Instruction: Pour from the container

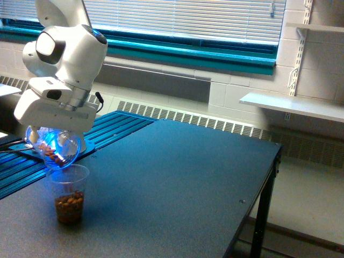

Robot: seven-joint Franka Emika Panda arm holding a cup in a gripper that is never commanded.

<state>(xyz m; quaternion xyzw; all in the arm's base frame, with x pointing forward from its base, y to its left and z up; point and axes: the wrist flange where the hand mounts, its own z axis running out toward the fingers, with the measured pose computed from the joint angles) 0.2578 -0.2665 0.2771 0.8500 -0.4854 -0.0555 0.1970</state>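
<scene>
A few nuts remain in the lower side of the container [56,149], a rounded clear cup held tilted in the gripper [49,141] under the white arm [62,64], lit blue from behind. It hangs just above the mouth of a taller clear plastic cup [68,192], which stands upright near the table's [177,183] front corner on the exterior view's left, with brown pieces heaped in its bottom. Gripper fingers are clamped on the container.
</scene>
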